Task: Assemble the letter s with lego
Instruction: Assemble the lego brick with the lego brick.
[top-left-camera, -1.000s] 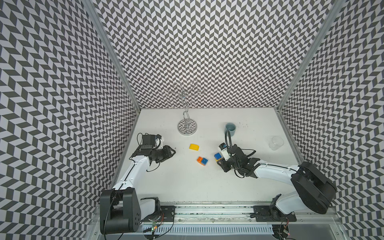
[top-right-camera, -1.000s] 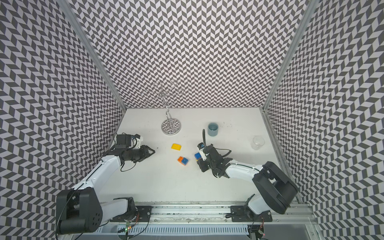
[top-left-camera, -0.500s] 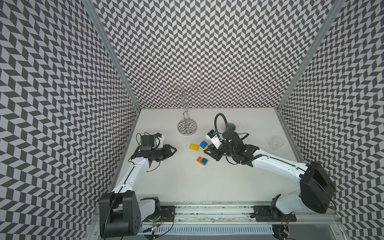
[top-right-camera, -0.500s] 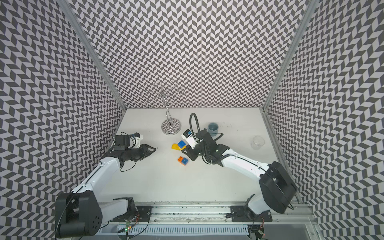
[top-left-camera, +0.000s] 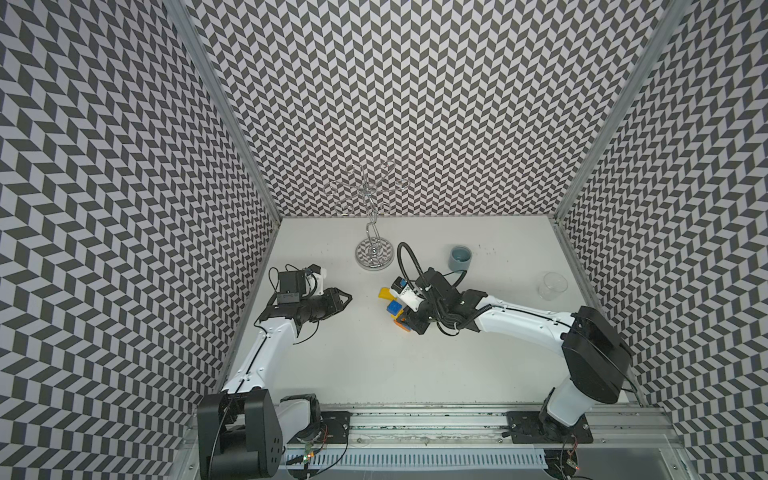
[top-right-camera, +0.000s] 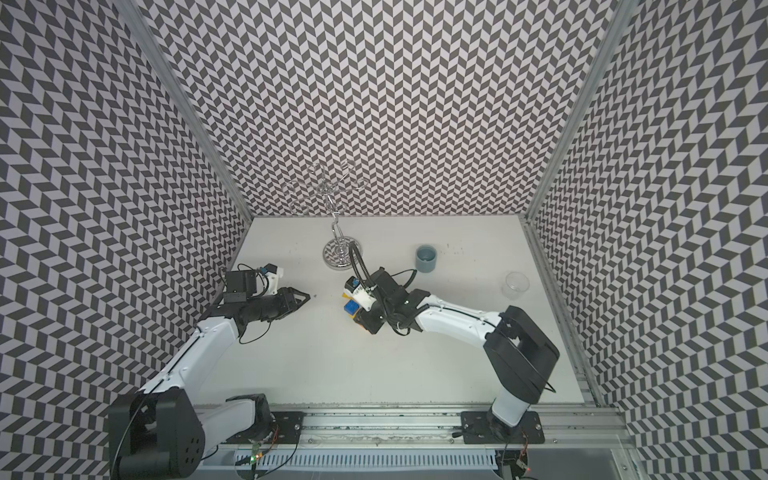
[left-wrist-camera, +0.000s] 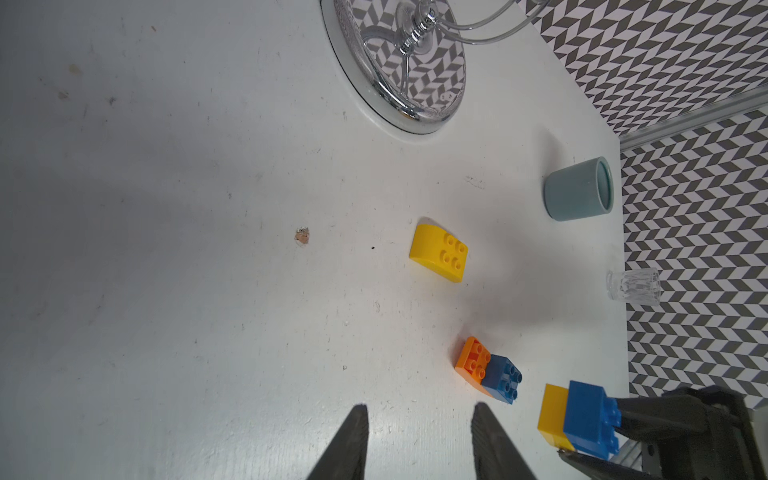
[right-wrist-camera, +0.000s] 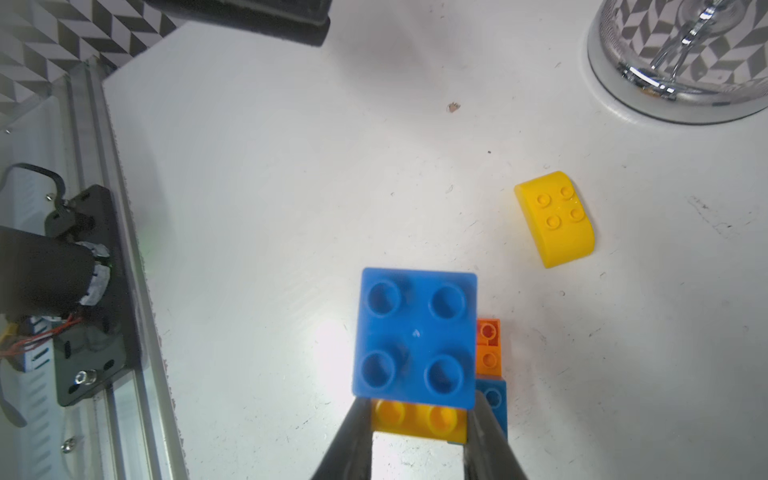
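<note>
My right gripper (right-wrist-camera: 417, 405) is shut on a joined pair of lego bricks, a blue square (right-wrist-camera: 415, 336) with a yellow one (right-wrist-camera: 419, 422) under it. The pair hangs just above an orange brick (right-wrist-camera: 489, 347) that lies on the table with a second blue square (right-wrist-camera: 494, 405) on it. In the left wrist view the orange brick (left-wrist-camera: 471, 359) and its blue square (left-wrist-camera: 503, 378) lie beside the held pair (left-wrist-camera: 588, 419). A loose rounded yellow brick (top-left-camera: 385, 294) lies just behind them. To the left, my left gripper (left-wrist-camera: 419, 409) is open and holds nothing.
A chrome wire stand (top-left-camera: 374, 253) rises at the back middle. A grey cup (top-left-camera: 460, 257) stands to its right, and a clear glass (top-left-camera: 552, 286) sits near the right wall. Patterned walls close three sides, and a rail (top-left-camera: 415, 419) runs along the front.
My right arm carried the blue and yellow pair leftward, then came forward and down over the orange and blue bricks. The left arm has hardly moved.
</note>
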